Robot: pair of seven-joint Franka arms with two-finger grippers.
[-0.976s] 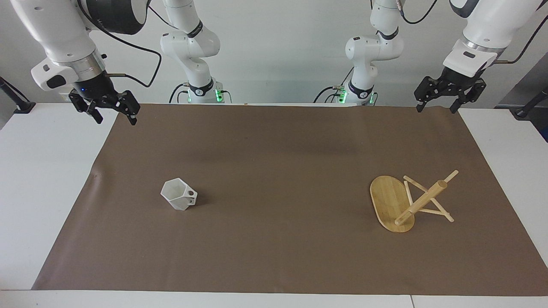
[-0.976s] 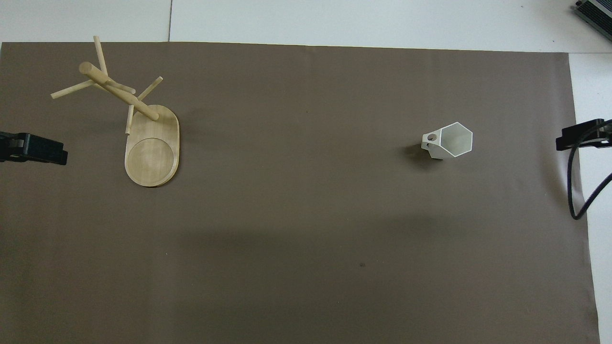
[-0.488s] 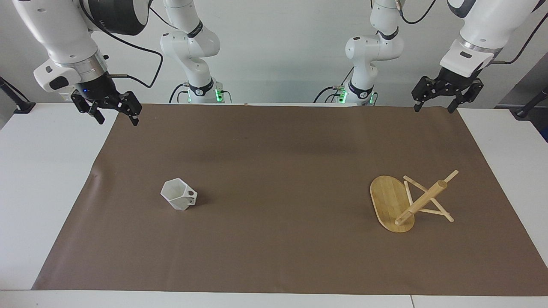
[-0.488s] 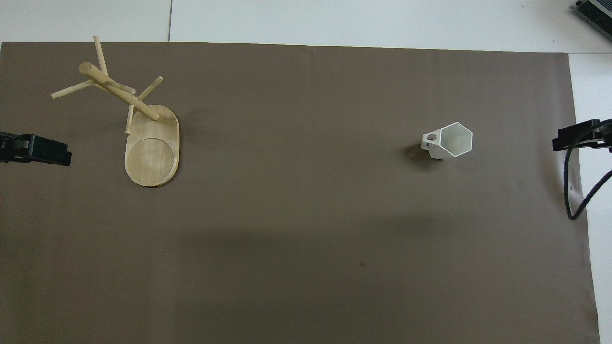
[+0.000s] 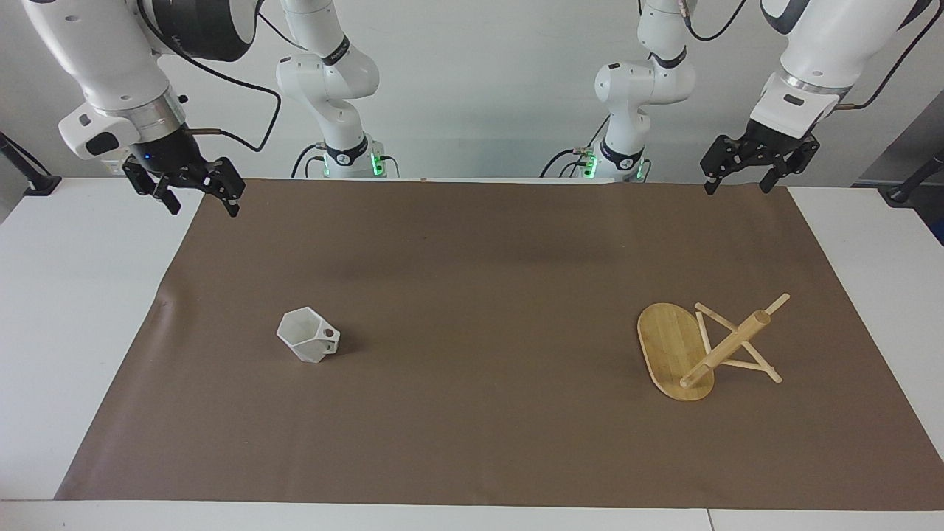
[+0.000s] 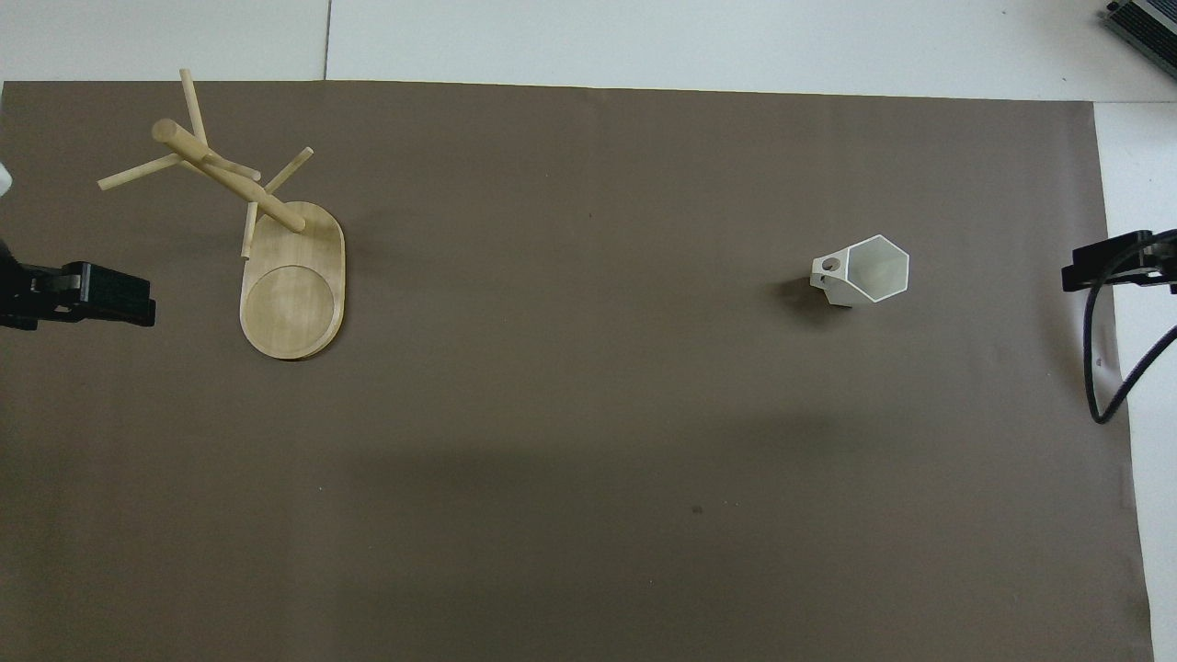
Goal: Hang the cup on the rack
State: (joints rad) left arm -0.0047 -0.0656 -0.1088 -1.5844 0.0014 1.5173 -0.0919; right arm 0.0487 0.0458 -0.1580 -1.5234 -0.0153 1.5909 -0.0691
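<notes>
The white faceted cup [image 5: 308, 335] stands upright on the brown mat, toward the right arm's end; in the overhead view [image 6: 866, 269] its pierced handle points toward the left arm's end. The bamboo rack [image 5: 675, 352] rests on its oval base toward the left arm's end, and its post and pegs [image 6: 225, 175] are bare. My right gripper [image 5: 198, 200] hangs open and empty over the mat's edge at its own end; it also shows in the overhead view [image 6: 1108, 265]. My left gripper [image 5: 737, 184] hangs open and empty over the mat at its own end, and shows in the overhead view [image 6: 101, 296].
The brown mat [image 5: 472, 280] covers most of the white table [image 5: 74, 310]. A black cable [image 6: 1099, 368] loops down from the right arm over the mat's edge. A dark device corner [image 6: 1145, 20] lies at the table's corner farthest from the robots.
My left gripper has moved a little inward over the mat toward the rack. My right gripper has shifted only slightly. The cup and rack have not moved.
</notes>
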